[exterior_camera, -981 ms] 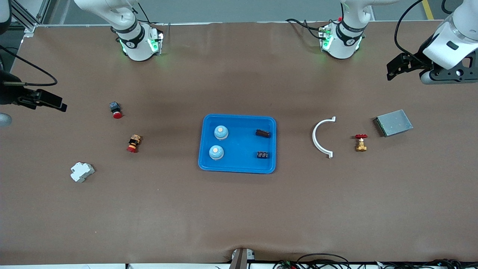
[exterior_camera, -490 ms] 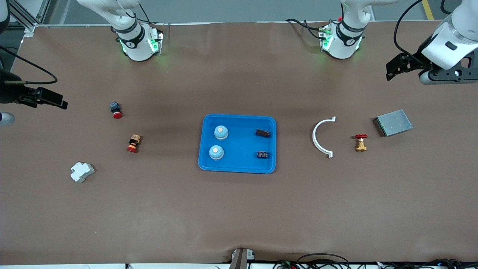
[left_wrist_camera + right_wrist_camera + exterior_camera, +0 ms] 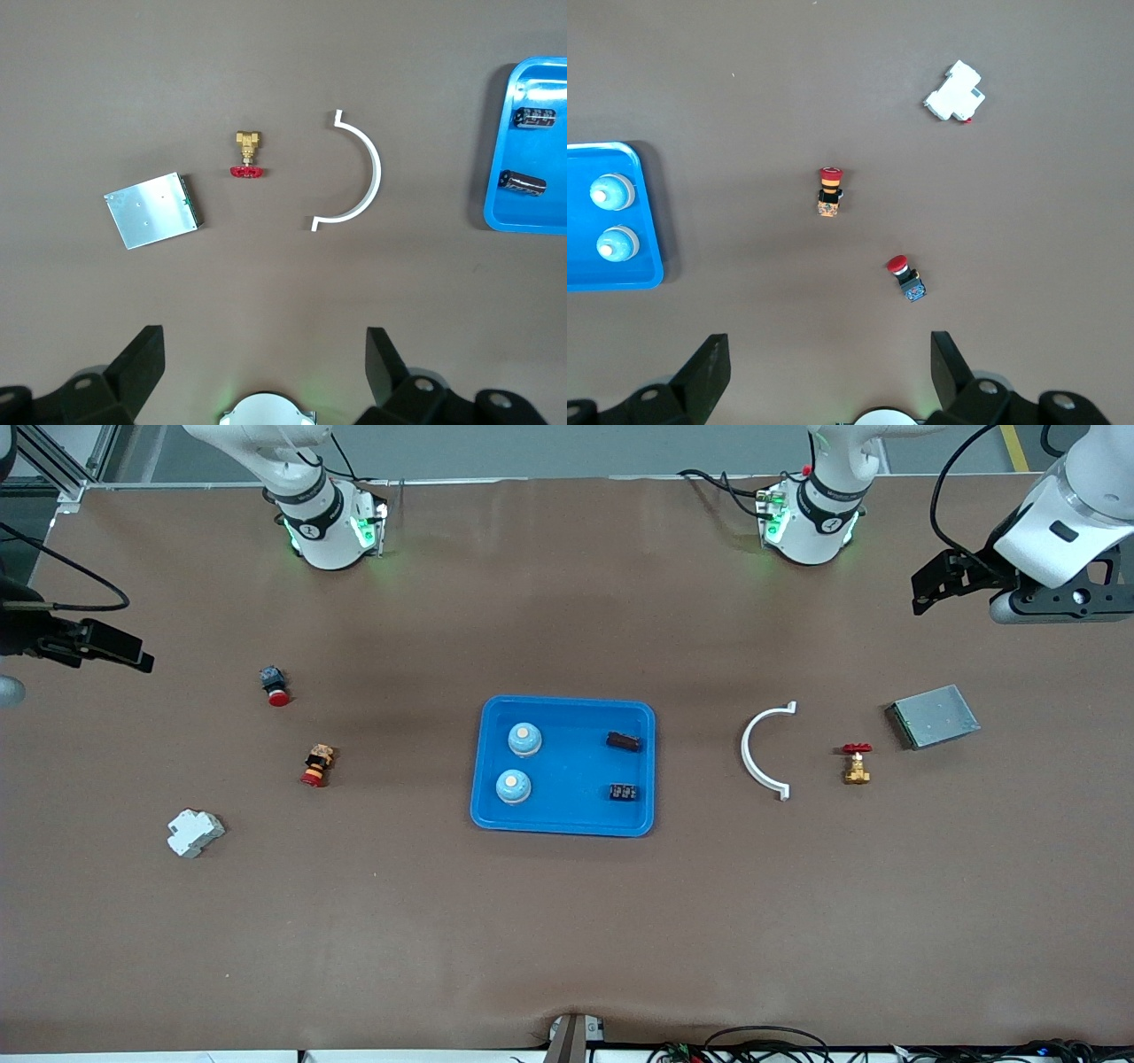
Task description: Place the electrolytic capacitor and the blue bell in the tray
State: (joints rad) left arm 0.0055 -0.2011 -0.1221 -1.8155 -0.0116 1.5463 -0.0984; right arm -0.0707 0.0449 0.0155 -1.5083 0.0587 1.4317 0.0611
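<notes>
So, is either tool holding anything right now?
No. Left tool and right tool are both open and empty; bells and capacitors sit in the tray.

No text or label can be read anywhere.

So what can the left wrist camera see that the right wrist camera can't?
Only the left wrist view shows the white curved piece, the brass valve with the red handle, the grey metal box and the two dark capacitors in the tray. Only the right wrist view shows the two blue bells, the white block and two red-capped buttons. Both show part of the blue tray and the brown table, plus that arm's own open claw: the left claw, the right claw.
</notes>
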